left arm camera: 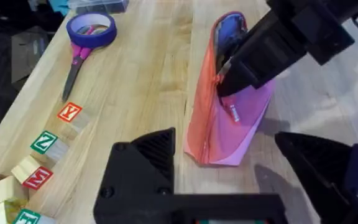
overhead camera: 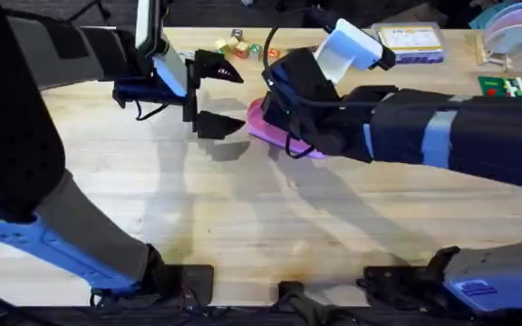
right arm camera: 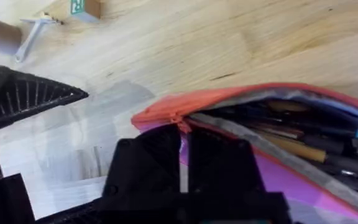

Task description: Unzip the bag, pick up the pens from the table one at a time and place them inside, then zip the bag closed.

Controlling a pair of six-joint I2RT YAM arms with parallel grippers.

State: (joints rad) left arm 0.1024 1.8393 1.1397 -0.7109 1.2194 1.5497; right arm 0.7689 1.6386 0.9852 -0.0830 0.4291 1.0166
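bag (overhead camera: 259,122): in your overhead view the right arm covers most of it; you see just a pink sliver.
zip pull: hidden behind the right gripper (right arm camera: 184,163); you cannot tell whether the fingers pinch it.
pens (right arm camera: 303,127): cut off by the right wrist picture's edge, uncountable.
left gripper (left arm camera: 229,180): fingertips in full view.

Pink-handled scissors (left arm camera: 82,46) lie beside a row of lettered wooden blocks (left arm camera: 42,146); a clear box of cards (overhead camera: 410,41) and stacked pastel plates (overhead camera: 513,25) sit far right
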